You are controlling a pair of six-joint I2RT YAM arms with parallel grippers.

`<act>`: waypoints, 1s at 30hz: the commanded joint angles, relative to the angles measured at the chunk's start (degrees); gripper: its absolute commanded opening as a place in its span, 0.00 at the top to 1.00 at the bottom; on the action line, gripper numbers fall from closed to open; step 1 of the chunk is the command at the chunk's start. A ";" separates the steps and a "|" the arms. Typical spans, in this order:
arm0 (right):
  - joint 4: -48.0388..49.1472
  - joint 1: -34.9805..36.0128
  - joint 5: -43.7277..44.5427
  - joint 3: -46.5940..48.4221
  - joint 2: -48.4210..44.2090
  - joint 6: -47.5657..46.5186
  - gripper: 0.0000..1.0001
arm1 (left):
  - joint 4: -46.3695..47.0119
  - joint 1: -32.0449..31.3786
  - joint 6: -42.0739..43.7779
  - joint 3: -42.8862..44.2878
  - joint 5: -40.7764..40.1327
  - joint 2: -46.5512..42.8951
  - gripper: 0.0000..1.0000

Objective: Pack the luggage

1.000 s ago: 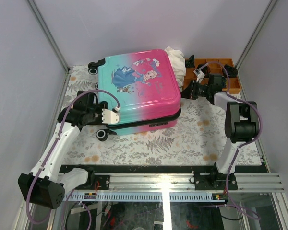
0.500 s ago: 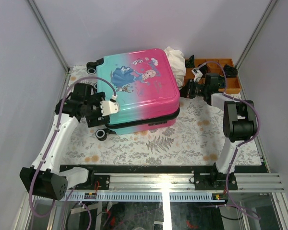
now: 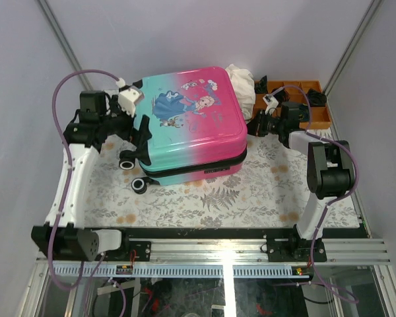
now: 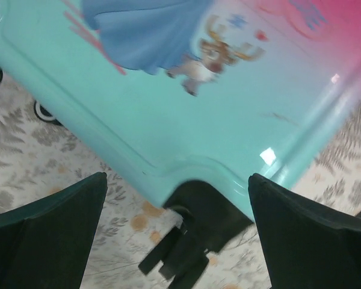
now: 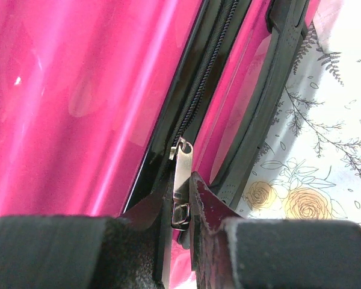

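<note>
**Luggage.** The luggage [image 3: 191, 119] lies flat on the tabletop [image 3: 251, 191], closed, with the printed shell facing up. It sits between the two hands, its teal end toward the left hand and its pink end toward the right hand.

**Left hand.** The left hand [image 3: 140, 135] is at the teal end of the shell. Its fingers [image 4: 48, 235] are apart and hold nothing. In the left wrist view, the teal corner of the shell fills the space ahead of the hand. A black wheel housing [image 4: 186, 241] lies in line with the gap between the fingers, past their tips. Whether either finger touches the shell cannot be told. Two black wheels [image 3: 127, 162] show just below this hand in the top view.

**Right hand.** The right hand [image 3: 255, 124] is clamped on the metal zipper pull [image 5: 182, 174] at the pink side of the shell. The pull stands up out of the pinch. The zipper track [image 5: 207, 78] runs straight away from the hand between the two pink shell halves. To the hand's right, a black ribbed strip [image 5: 271, 102] follows the shell edge.

**Surroundings.** A white cloth [image 3: 241, 82] bulges at the far pink corner, beyond the right hand. An orange tray [image 3: 294, 84] sits just past that hand's wrist.
</note>
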 commanded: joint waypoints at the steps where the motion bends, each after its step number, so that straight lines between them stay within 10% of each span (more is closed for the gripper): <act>1: 0.60 6.88 -4.72 -1.95 -3.20 -0.51 1.00 | 10.30 5.25 -20.01 3.99 -0.66 7.89 0.00; 15: 1.76 15.92 -4.81 -8.84 -7.75 0.69 1.00 | 6.28 9.55 -17.06 16.25 17.81 30.89 0.06; 26: 6.75 23.16 -2.69 -19.01 -17.14 6.16 1.00 | -16.48 -10.40 12.19 20.11 19.33 36.35 0.19; 30: 8.01 24.30 0.48 -22.86 -21.55 6.77 1.00 | -10.71 -12.08 6.40 20.04 15.54 31.45 0.19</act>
